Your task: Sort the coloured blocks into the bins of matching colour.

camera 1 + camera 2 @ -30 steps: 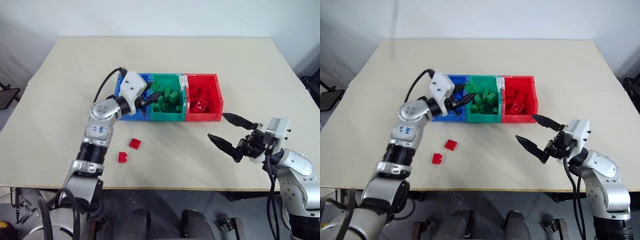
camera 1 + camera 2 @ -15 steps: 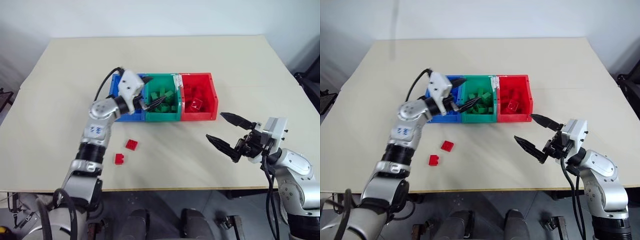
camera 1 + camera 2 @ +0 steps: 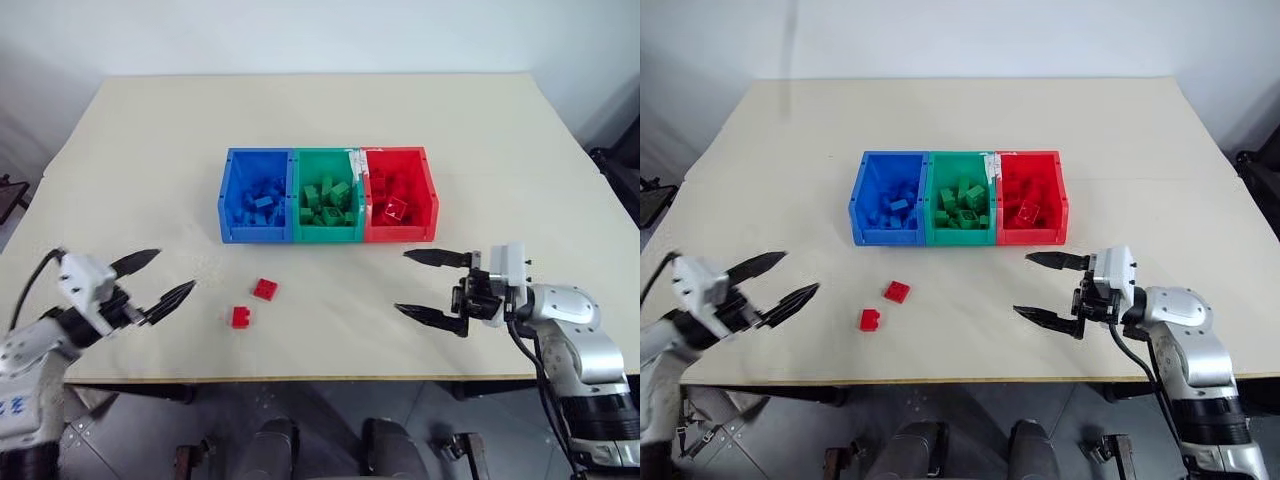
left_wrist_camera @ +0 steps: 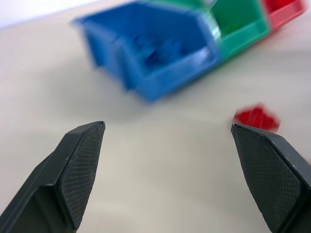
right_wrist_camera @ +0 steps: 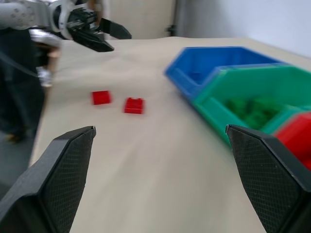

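Observation:
Three joined bins sit mid-table: blue bin (image 3: 255,200), green bin (image 3: 327,198) and red bin (image 3: 398,195), each holding several blocks of its own colour. Two red blocks lie loose on the table in front of the blue bin, one (image 3: 265,289) nearer the bins and one (image 3: 240,317) nearer the front edge. My left gripper (image 3: 163,278) hangs open and empty at the table's front left, left of both loose blocks. My right gripper (image 3: 424,285) is open and empty in front of the red bin, its fingers pointing left toward the blocks.
The beige table (image 3: 320,120) has bare surface behind the bins and on both sides. Its front edge (image 3: 330,378) runs just below both grippers. In the right wrist view the left gripper (image 5: 99,35) shows beyond the two red blocks (image 5: 117,101).
My left gripper was partly open over the green bin; it opened wider and pulled back to the table's front left. My right gripper turned to point more to the left.

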Controlling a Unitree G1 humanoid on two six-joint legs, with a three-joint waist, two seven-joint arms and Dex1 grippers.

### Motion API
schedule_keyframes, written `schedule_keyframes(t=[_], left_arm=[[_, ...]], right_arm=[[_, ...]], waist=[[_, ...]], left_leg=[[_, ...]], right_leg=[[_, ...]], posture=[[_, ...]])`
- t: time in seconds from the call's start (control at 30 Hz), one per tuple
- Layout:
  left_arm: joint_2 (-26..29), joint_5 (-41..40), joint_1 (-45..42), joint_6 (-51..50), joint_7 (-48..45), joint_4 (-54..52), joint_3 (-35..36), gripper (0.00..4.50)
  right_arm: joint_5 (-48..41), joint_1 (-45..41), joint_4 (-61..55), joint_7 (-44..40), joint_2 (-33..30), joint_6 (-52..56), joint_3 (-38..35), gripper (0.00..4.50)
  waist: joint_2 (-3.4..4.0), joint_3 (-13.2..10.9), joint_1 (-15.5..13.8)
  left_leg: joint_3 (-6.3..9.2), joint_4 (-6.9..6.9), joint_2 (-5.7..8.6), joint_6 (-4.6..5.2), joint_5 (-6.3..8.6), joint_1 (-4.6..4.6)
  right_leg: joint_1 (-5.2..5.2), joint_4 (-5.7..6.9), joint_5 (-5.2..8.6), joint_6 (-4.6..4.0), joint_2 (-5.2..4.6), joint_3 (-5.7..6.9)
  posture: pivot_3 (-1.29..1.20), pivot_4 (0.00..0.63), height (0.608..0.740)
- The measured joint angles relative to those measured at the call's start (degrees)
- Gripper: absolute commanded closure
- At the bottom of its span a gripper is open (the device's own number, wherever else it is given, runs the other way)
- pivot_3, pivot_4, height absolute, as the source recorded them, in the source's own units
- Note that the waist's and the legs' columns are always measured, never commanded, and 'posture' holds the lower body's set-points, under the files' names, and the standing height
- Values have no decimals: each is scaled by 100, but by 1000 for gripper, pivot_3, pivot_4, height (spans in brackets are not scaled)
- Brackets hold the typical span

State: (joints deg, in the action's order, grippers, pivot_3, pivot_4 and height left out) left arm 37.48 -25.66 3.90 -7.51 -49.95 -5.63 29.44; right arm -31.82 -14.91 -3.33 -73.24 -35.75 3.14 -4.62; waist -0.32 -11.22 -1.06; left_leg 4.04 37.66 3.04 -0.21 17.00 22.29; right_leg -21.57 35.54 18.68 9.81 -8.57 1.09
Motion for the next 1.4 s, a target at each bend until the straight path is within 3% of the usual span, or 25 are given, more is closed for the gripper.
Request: schedule_keyframes(t=[0.13,0.27,0.4,0.53,0.8,1.1,1.3,1.4], left_arm=[[44,-191,312,-237,29,-329,173,125],[204,-343,363,-708,-3,-836,-82,125],[669,-588,144,-1980,209,-1731,-845,125],[753,-566,-345,-3084,1022,-2332,-1319,125],[192,-573,-1290,-5083,2612,-2778,-2096,125],[-559,-293,-1669,-5656,3413,-2720,-2842,125],[-772,54,-1979,-5938,3775,-2654,-3232,125],[-800,140,-2074,-6001,3792,-2575,-3282,679]], right_arm=[[48,-266,290,-178,0,-87,18,0],[122,-329,495,-282,0,-151,23,0],[173,-320,654,-340,-22,-196,-7,0],[202,-194,685,-349,-133,-203,-67,0],[207,125,535,-276,-166,-205,-154,0],[146,368,152,-215,-235,-149,-278,0],[111,533,-46,-109,-239,-45,-281,0],[91,586,-146,-62,-239,-40,-285,0]], waist=[[0,0,-30],[0,0,-18],[2,-1,-13],[2,-1,-9],[2,-1,-1],[1,-1,-28],[2,0,-42],[2,0,-50]], left_leg=[[0,3,-3,-4,3,0],[-1,-1,-3,-5,4,-1],[-3,-3,-4,-5,4,-1],[-3,-10,-6,-6,4,-1],[-5,-11,13,-8,3,-1],[-6,-9,19,-9,3,0],[-6,1,23,-9,2,-2],[-4,7,23,-10,2,-2]], right_leg=[[-1,0,0,-1,1,0],[-2,0,1,-3,1,-1],[-3,5,2,-4,3,-5],[-5,12,2,-3,6,-3],[-6,16,2,-3,10,-3],[-4,8,2,-3,9,-3],[-2,4,2,-3,8,-5],[0,7,2,-3,8,-4]], posture=[[0,150,740],[0,150,740],[0,150,740],[0,150,740],[0,150,740],[0,150,740],[0,150,740],[0,150,740]])
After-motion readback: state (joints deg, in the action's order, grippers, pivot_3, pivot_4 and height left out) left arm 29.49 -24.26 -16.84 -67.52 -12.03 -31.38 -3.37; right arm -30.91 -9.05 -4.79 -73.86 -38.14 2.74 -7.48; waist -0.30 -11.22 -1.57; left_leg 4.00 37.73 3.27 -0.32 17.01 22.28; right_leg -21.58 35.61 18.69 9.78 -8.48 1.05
